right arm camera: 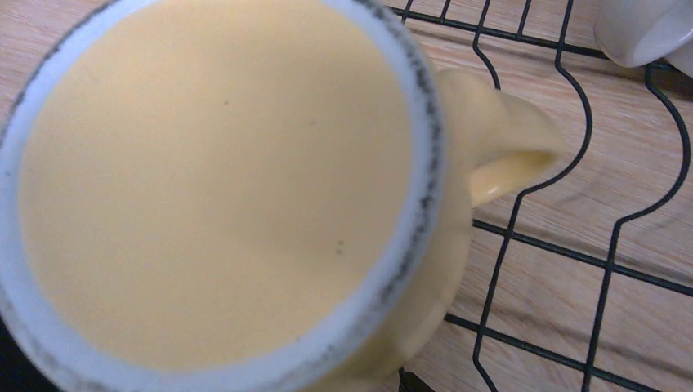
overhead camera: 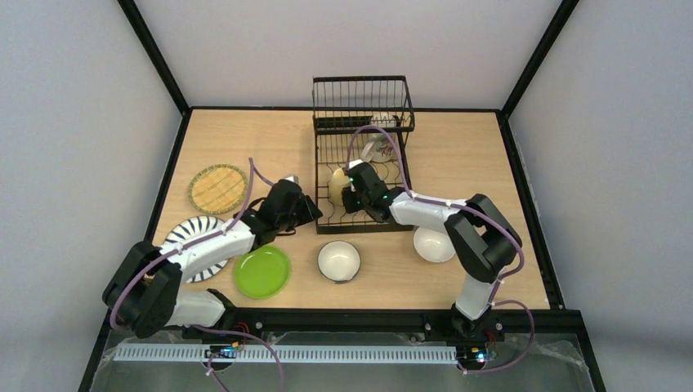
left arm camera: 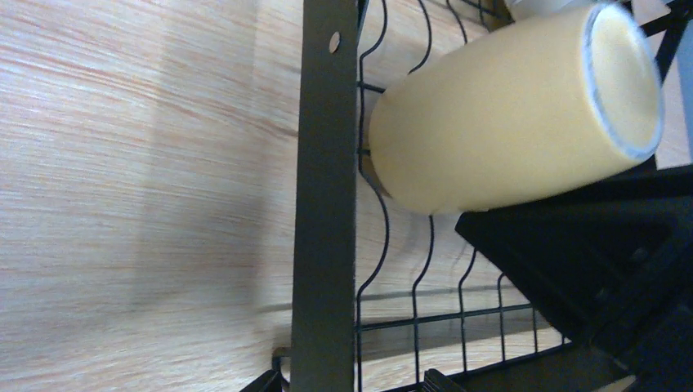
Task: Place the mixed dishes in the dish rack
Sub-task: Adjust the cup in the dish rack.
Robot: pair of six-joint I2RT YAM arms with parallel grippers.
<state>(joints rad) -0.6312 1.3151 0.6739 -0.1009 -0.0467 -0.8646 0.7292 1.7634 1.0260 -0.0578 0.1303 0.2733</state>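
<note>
Pale yellow mug [right arm camera: 212,180] in dish rack [left arm camera: 323,204], right gripper [overhead camera: 347,189] hold unclear, left gripper [overhead camera: 310,212] spread, empty, beside rack edge

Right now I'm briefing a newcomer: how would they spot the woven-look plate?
Find the black wire dish rack, then look to its left. The tan woven-look plate lies flat there, beyond the striped plate; only it has a basket-weave pattern.

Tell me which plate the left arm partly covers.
The black-striped white plate; the left arm crosses it, while the tan woven plate and the lime green plate lie beside it.
</note>
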